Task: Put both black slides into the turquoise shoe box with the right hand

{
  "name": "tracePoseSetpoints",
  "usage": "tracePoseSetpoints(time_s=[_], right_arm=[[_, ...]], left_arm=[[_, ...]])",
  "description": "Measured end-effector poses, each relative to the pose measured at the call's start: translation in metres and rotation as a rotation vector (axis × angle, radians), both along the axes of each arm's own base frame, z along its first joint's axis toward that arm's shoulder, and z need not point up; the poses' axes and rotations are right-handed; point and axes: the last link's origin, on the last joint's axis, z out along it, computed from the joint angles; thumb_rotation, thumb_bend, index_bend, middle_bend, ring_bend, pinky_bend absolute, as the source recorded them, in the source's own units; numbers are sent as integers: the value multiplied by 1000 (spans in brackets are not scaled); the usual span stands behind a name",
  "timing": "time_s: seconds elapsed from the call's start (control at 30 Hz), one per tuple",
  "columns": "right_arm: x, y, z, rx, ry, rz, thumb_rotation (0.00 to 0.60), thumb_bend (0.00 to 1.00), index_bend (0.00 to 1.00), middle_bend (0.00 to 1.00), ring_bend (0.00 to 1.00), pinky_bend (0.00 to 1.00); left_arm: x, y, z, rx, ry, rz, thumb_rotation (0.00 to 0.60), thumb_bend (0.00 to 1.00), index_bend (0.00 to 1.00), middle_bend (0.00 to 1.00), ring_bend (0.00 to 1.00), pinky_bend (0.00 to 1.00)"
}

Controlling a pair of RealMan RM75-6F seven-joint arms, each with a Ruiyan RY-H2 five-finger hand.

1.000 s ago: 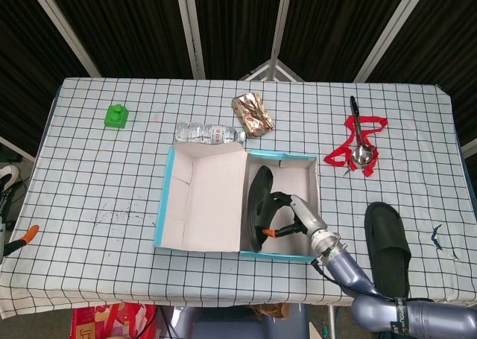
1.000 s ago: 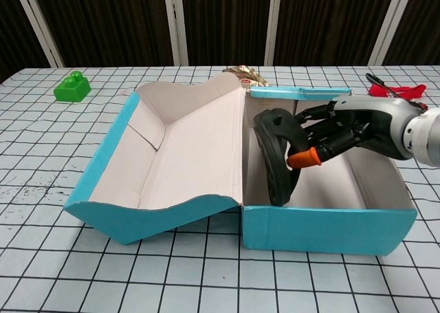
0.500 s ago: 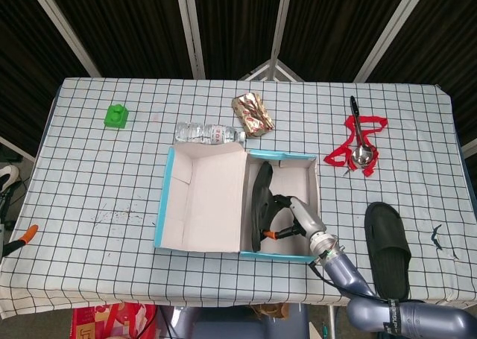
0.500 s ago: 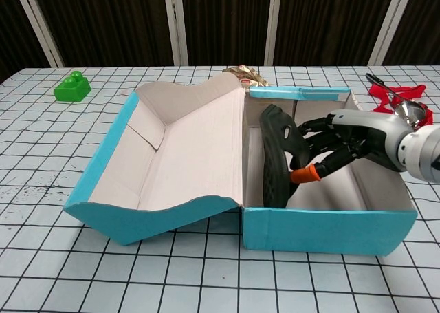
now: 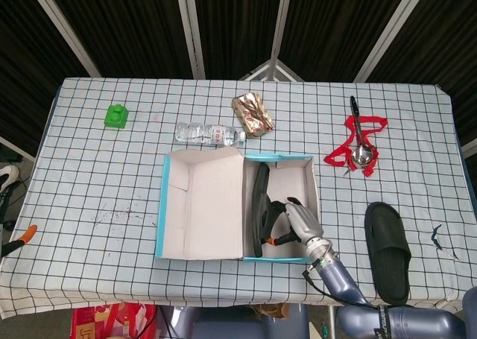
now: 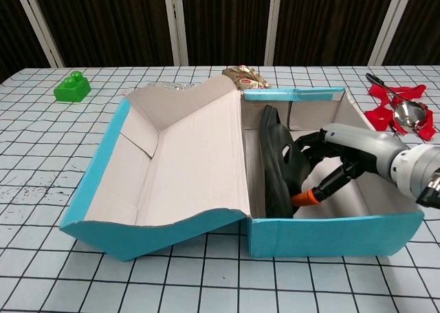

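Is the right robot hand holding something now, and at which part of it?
Yes: the right robot hand holds a black slide by its strap, on edge inside the turquoise shoe box.

White tablecloth point(image 5: 89, 175) with black grid lines. Turquoise cardboard shoe box point(image 6: 330, 234), pale grey-beige inside. Black rubber slide point(image 6: 275, 163) standing on edge in the box; second black slide point(image 5: 388, 251) flat on the cloth. Silver-grey right hand point(image 6: 330, 165) with black fingers, one orange tip. Green toy block point(image 5: 115, 116). Gold-and-red crinkled foil packet point(image 5: 252, 113). Clear plastic bottle point(image 5: 209, 134), white label. Red strap point(image 5: 356, 147) under a metal spoon.
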Motion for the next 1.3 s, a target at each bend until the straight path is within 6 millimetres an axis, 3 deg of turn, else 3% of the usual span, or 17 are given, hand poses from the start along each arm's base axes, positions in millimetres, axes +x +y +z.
tracePoseSetpoints(time_s=[0.53,0.97,1.3], right_arm=[[2,1,-9,-30,100,20,600,513,564,488,352,80],[14,-21,-8,-70,115,-65,600,514,564,488,352,82],[9,-29,-9,-97,148,-85,600,513,564,488,352,80]], left_arm=[[0,-1,2,3,4,4,600,237,160,77,0,93],[-1,-2,2,2,6,8,600,238,160,77,0,93],[-1,-2,3,1,6,8,600,238,160,77,0,93]])
